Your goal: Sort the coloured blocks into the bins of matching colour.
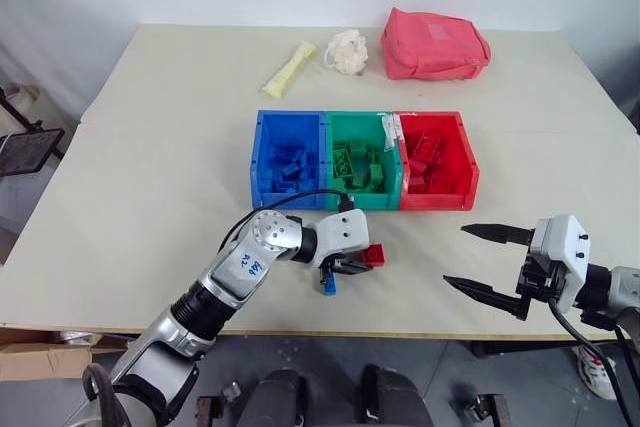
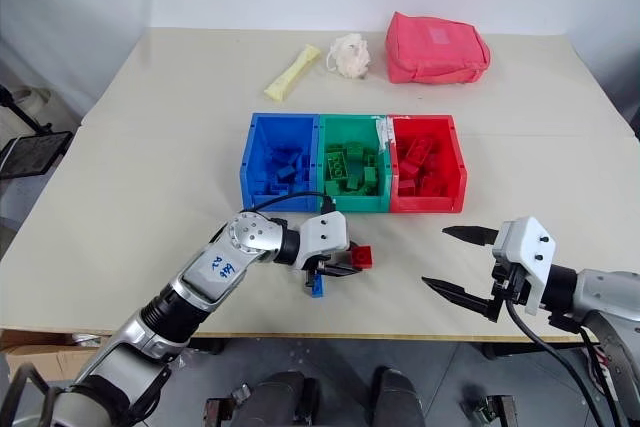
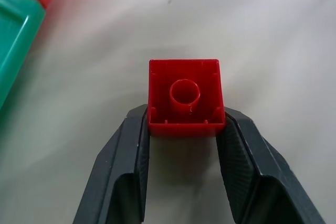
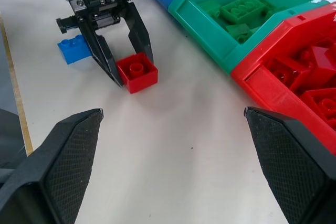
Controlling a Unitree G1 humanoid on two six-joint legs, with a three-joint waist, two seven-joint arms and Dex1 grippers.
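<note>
I see my left pincer pinching a red block on the table, a blue block just to the left of it. My right pincer is spread wide, nothing between.

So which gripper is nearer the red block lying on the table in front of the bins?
Left. The left gripper is shut on the red block; the right gripper hangs open, apart from it, off to the right.
</note>
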